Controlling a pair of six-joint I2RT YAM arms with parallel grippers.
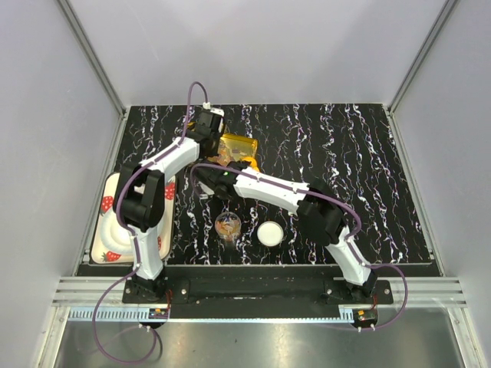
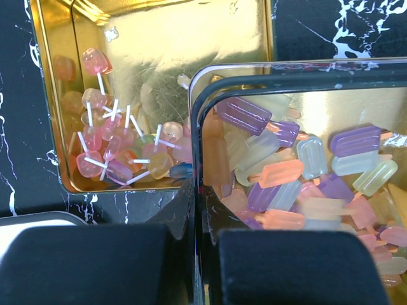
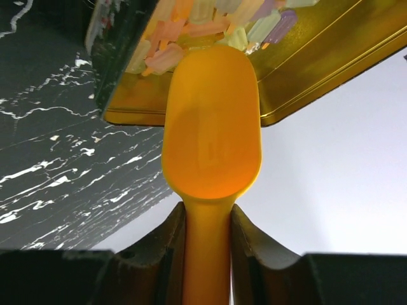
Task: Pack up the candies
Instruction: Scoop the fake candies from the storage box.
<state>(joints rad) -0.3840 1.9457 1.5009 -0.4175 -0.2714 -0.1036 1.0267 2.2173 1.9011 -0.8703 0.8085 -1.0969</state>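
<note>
Scoop (image 3: 210, 127) clamped in right gripper (image 3: 206, 244) sits at the candies (image 2: 280, 173) — left gripper (image 2: 194, 257) pinches the clear container's rim.

Left arm (image 1: 165, 161), right arm (image 1: 280, 193) meeting at gold tin (image 1: 238, 145), cup (image 1: 219, 221) of candies (image 1: 228, 225) beside white lid (image 1: 270, 234), strawberry-print tray (image 1: 106, 234) left
</note>
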